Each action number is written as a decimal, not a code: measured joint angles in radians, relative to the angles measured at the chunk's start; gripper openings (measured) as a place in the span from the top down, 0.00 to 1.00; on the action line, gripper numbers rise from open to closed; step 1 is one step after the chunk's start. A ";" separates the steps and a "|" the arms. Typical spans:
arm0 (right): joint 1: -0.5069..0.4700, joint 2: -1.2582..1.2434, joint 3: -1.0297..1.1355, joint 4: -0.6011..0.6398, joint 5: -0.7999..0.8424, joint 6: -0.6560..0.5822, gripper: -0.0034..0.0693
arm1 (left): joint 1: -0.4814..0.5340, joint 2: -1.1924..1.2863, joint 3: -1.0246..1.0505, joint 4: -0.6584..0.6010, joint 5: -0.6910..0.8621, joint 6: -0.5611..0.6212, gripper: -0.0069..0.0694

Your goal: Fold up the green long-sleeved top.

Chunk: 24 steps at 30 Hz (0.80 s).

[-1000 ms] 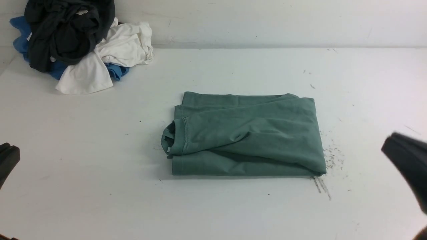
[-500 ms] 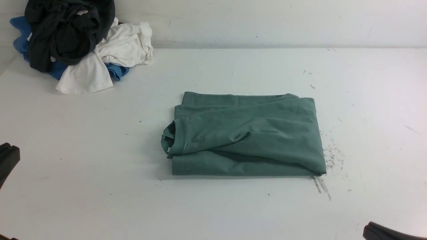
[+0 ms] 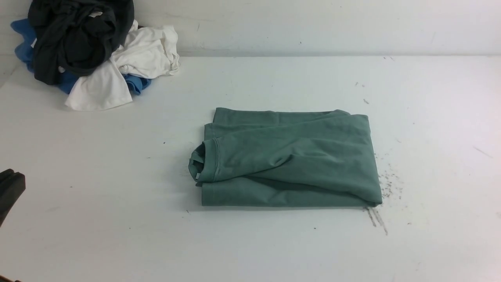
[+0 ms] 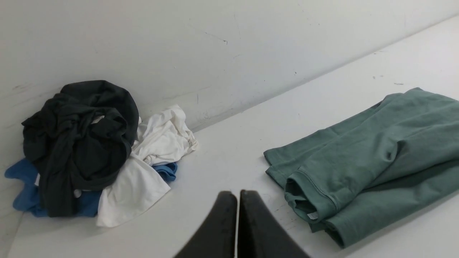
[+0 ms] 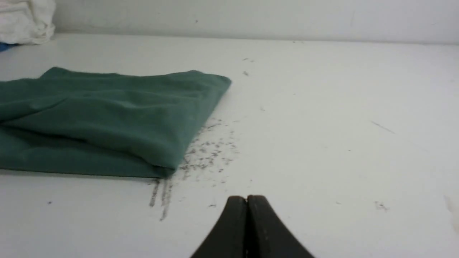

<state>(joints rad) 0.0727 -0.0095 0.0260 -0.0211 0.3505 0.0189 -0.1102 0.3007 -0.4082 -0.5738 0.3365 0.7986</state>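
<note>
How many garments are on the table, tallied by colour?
Green: 1, the green long-sleeved top, folded at mid-table
Black: 1, the black garment, on top of the corner pile
White: 1, the white garment, in the pile
Blue: 1, the blue garment, under the pile; it could be more than one piece
Total: 4

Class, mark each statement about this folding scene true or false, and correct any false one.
1. The green long-sleeved top lies folded on the white table. True.
2. The left end effector grips the top's cuff. False: it is shut on nothing, apart from the top.
3. A pile of black, white and blue garments sits in the table's far left corner. True.
4. The right end effector is open. False: its jaws are shut together.
5. The top rests on the pile. False: they lie apart.
</note>
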 joint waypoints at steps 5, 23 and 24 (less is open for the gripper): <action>-0.062 0.000 0.000 0.000 0.000 0.001 0.97 | 0.000 0.000 0.000 0.000 0.001 0.000 0.92; -0.069 0.000 0.000 0.000 0.002 0.001 0.97 | -0.002 -0.038 0.031 -0.004 -0.013 0.000 0.92; -0.069 0.000 0.000 0.000 0.002 0.001 0.97 | -0.004 -0.044 0.035 -0.004 -0.014 0.000 0.92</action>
<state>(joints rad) 0.0041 -0.0096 0.0260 -0.0211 0.3524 0.0200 -0.1137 0.2569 -0.3735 -0.5774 0.3221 0.7986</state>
